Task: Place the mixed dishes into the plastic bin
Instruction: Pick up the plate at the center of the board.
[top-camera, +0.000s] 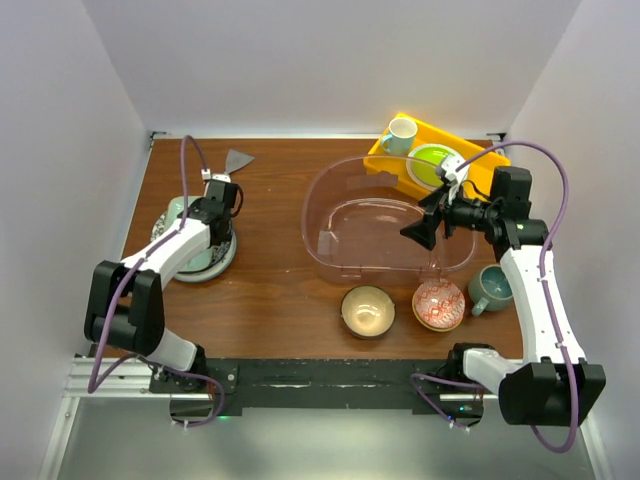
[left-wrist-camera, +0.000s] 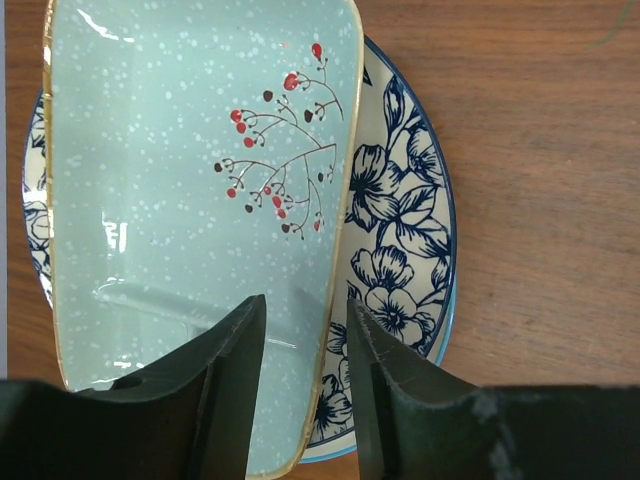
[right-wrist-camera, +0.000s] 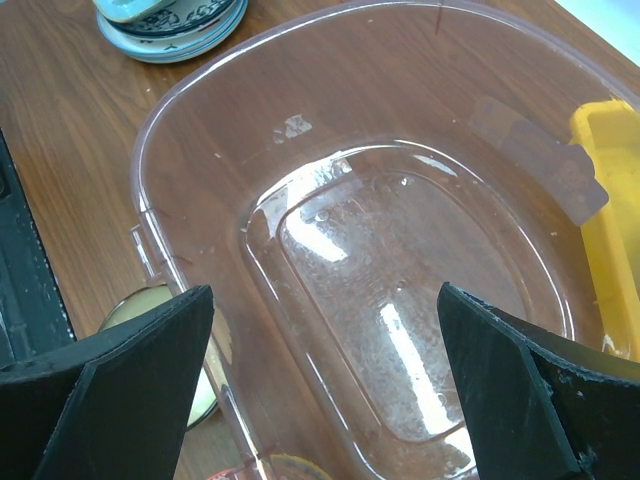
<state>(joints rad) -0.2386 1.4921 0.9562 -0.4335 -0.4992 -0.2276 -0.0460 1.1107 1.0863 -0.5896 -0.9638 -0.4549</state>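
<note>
A pale plate with red fruit marks (left-wrist-camera: 180, 180) lies on the blue floral plate (left-wrist-camera: 400, 220) at the table's left (top-camera: 190, 255). No dark-green rimmed plate shows. My left gripper (left-wrist-camera: 305, 305) is closing, its fingers straddling the pale plate's right rim: one over that plate, one over the floral plate. The clear plastic bin (top-camera: 330, 190) stands mid-table and is empty (right-wrist-camera: 150, 150). My right gripper (right-wrist-camera: 322, 290) is wide open and empty above the bin's right part (top-camera: 420, 232). The tan bowl (top-camera: 367, 310), red-patterned bowl (top-camera: 438, 304) and grey-teal mug (top-camera: 490, 288) stand in front of the bin.
A yellow tray (top-camera: 480, 155) behind the bin's right end holds a lime-green plate (top-camera: 435, 165) and a white mug (top-camera: 400, 135). A small grey triangular piece (top-camera: 238, 158) lies at the far left. White walls close in three sides.
</note>
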